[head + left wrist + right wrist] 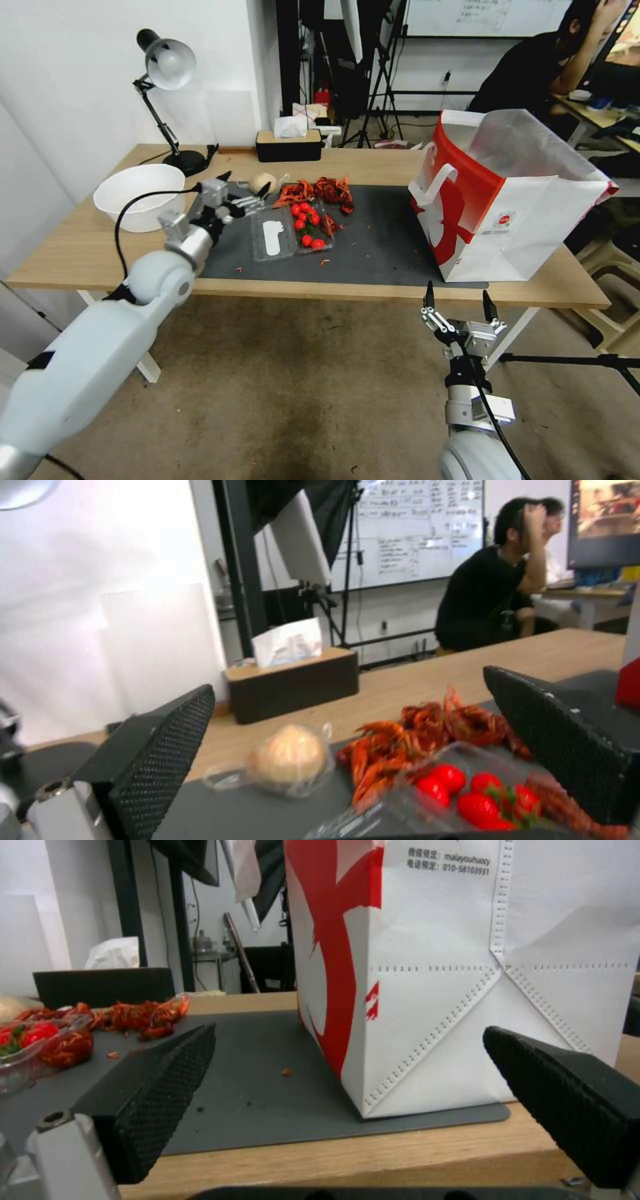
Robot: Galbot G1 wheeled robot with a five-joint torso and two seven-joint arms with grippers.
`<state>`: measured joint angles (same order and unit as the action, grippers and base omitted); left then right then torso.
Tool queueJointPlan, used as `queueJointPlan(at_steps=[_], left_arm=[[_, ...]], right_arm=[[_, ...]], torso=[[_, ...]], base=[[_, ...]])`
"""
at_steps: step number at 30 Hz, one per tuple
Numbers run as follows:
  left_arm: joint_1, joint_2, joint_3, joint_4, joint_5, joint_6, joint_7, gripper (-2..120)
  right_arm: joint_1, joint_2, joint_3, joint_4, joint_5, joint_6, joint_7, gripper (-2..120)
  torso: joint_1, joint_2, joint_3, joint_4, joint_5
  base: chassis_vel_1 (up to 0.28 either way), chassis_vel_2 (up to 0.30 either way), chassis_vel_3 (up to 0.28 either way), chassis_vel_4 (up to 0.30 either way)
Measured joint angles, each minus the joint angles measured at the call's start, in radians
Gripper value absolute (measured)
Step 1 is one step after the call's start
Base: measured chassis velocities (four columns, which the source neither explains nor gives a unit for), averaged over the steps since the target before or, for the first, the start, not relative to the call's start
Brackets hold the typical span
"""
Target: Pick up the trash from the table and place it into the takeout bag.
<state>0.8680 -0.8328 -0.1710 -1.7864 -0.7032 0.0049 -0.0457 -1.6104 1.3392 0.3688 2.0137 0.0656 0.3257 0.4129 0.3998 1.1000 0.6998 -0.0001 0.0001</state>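
Left gripper is held wide open over the mat, near what looks like a bagged beige wad; right gripper is parked open above the table edge.

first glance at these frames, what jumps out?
The big white-and-red takeout bag stands open at the table's right end. On the grey mat lies red crayfish-shell trash beside a clear clamshell of red fruits, where the left pincer hovers open. The right pincer waits open, above the table's front edge.
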Motion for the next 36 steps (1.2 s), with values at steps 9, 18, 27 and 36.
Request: queueJointPlan(at_steps=[9, 18, 27, 36], left_arm=[[0.202, -0.023, -0.14, -0.07, 0.053, -0.002, -0.009, 100], [0.342, -0.079, -0.265, -0.112, 0.1, -0.015, -0.016, 100], [0.476, -0.146, -0.357, -0.137, 0.148, -0.053, -0.02, 100], [0.61, -0.192, -0.418, -0.159, 0.219, -0.1, -0.023, 100]], right_arm=[[0.0, 0.0, -0.001, -0.001, -0.002, -0.001, 0.0, 100], [-0.001, 0.002, -0.002, -0.001, -0.003, 0.0, 0.001, 100], [0.0, 0.001, -0.002, -0.002, -0.004, 0.002, 0.003, 100], [-0.002, 0.003, -0.003, -0.002, -0.005, 0.002, 0.003, 100]], torso=[[0.0, 0.0, 0.0, 0.0001, -0.0001], [0.0, 0.0, 0.0, 0.0, -0.0002], [0.0, 0.0, 0.0, 0.0001, -0.0001], [0.0, 0.0, 0.0, 0.0, 0.0]], base=[[0.0, 0.0, 0.0, 0.0], [0.0, 0.0, 0.0, 0.0], [0.0, 0.0, 0.0, 0.0], [0.0, 0.0, 0.0, 0.0]])
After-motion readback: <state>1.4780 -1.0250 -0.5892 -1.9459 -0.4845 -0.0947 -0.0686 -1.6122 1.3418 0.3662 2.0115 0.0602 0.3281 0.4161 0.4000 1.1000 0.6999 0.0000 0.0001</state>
